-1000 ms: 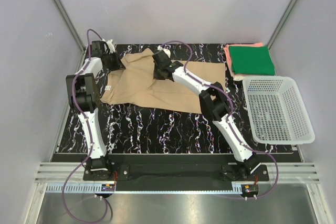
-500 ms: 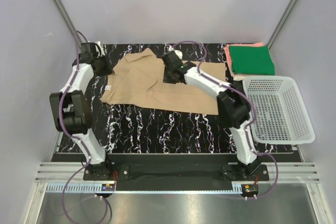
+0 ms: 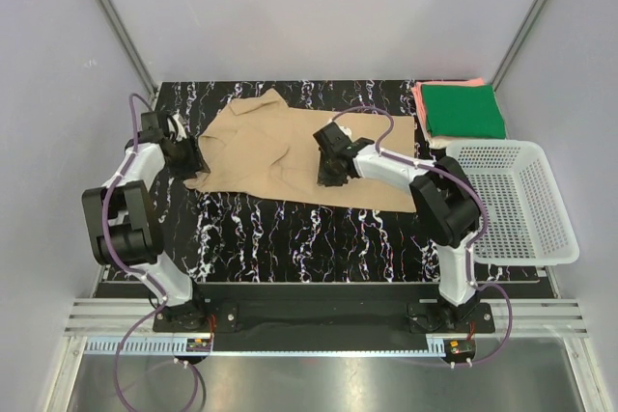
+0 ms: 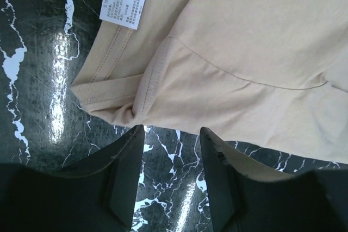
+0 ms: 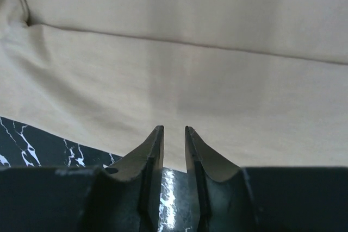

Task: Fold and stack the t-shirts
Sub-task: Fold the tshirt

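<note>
The left gripper (image 4: 171, 134) hangs with its jaws apart over the black marbled table (image 4: 38, 80) — just short of the tan t-shirt (image 4: 244, 69), at its bunched corner — white label (image 4: 124, 2) facing up.

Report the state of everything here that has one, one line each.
Tan shirt: lying on the table, partly folded, rumpled.
Green shirt: folded, top of the far-right stack.
Pink shirt: folded, under the green shirt, only edges showing.
Basket: upright, nothing in it.
Left gripper: open beside the tan shirt's corner, holding nothing.
Right gripper: slightly open at the tan shirt's edge, holding nothing.
</note>
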